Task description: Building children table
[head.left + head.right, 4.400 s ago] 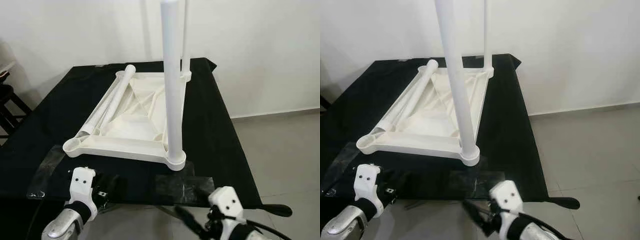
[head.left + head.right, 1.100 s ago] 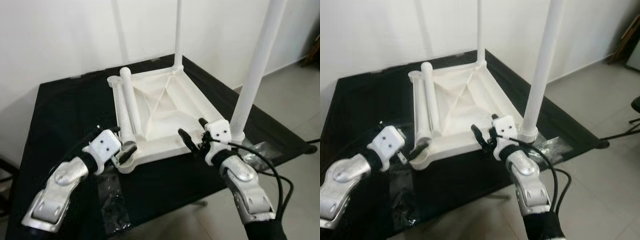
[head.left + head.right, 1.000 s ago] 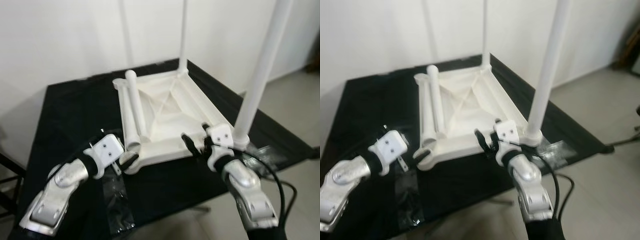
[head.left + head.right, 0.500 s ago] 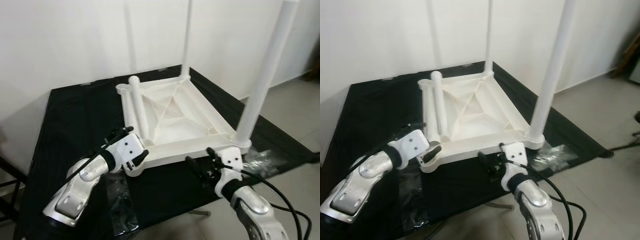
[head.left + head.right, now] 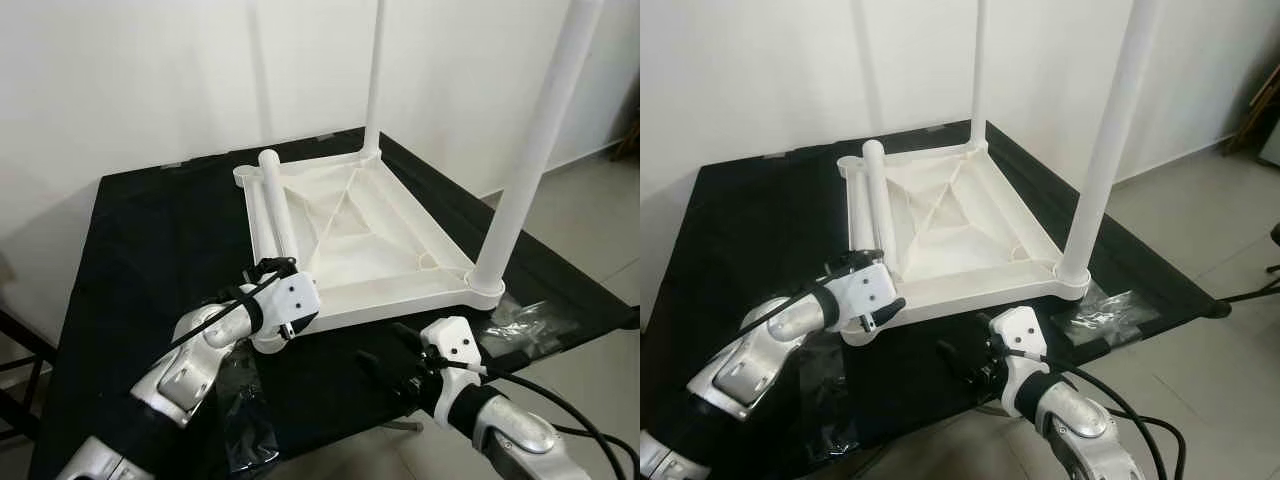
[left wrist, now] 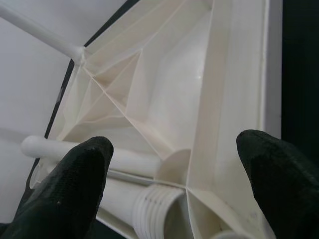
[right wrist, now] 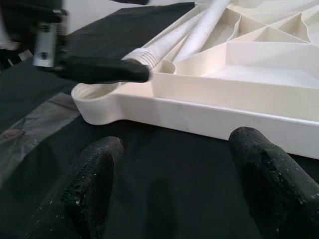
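Black cloth covers the work surface [image 5: 150, 230] where your upturned white plastic tabletop [image 5: 370, 235] lies, two loose white leg tubes [image 5: 275, 215] resting inside. Your left gripper [image 6: 174, 164] gapes empty above their threaded ends; right gripper [image 7: 174, 169] hovers spread nearby. Careless closing may roll the tubes or jolt the upright white legs [image 5: 535, 150].

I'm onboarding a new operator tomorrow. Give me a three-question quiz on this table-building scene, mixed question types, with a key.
1. True or false: two legs already stand upright in the upturned tabletop.
2. Which pincer is at the tabletop's empty near corner socket? A) left B) right C) neither
3. Fill in: the loose legs lie inside the tabletop with their threaded ends toward the ____ edge.

Key
1. True: one upright leg at the near right corner, another at the far one.
2. A: the left pincer is there, fingers apart; the right pincer hovers open over the black cloth.
3. near
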You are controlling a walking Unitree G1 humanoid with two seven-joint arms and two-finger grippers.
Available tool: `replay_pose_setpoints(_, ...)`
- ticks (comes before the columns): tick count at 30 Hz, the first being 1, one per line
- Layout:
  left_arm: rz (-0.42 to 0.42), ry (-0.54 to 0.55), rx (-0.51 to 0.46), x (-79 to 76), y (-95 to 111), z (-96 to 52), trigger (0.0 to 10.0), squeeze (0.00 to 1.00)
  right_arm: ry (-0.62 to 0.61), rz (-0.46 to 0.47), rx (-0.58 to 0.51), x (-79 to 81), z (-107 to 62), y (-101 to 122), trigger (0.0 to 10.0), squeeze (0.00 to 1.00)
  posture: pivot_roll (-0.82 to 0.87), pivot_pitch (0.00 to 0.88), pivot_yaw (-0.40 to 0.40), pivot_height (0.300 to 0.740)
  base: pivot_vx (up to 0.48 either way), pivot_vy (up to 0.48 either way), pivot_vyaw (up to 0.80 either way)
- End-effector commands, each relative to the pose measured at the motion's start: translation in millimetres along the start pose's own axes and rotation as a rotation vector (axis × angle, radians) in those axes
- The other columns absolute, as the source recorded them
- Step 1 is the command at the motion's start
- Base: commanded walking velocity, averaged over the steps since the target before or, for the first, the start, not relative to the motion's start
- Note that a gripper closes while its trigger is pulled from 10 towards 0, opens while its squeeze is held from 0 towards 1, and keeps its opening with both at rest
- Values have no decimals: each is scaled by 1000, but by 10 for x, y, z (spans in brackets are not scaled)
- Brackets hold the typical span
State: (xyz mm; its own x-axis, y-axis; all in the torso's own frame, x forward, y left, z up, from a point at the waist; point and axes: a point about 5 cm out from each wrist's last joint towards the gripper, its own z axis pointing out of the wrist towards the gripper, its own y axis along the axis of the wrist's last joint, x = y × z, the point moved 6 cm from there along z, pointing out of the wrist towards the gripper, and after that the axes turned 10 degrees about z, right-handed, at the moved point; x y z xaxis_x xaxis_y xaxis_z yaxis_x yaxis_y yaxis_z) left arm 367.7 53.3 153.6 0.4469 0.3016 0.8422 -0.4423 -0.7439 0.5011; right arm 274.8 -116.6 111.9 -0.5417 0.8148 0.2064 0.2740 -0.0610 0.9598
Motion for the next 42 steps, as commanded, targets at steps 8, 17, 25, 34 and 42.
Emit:
replay_pose_setpoints(8, 170, -6, 79, 31, -129, 133, 10000, 0, 20, 9, 0, 89, -46, 19, 10000, 0, -79, 34, 35, 740, 0, 0, 0)
replay_pose_setpoints(17, 298, -22, 152, 176, -390, 48, 10000, 0, 29, 23, 5, 156, -76, 28, 10000, 0, -82, 53, 50, 740, 0, 0, 0)
replay_pose_setpoints(25, 373, -60, 244, 325, -745, -161, 10000, 0, 32, 36, 5, 184, -91, 30, 10000, 0, -76, 63, 59, 740, 0, 0, 0)
replay_pose_setpoints(34, 402, -108, 239, 221, -753, -62, 10000, 0, 28, 35, 12, 186, -92, 29, 10000, 0, -88, 57, 61, 740, 0, 0, 0)
replay_pose_setpoints(42, 410, -170, 203, 156, -658, 53, 10000, 0, 23, 36, 15, 181, -89, 27, 10000, 0, -92, 56, 65, 740, 0, 0, 0)
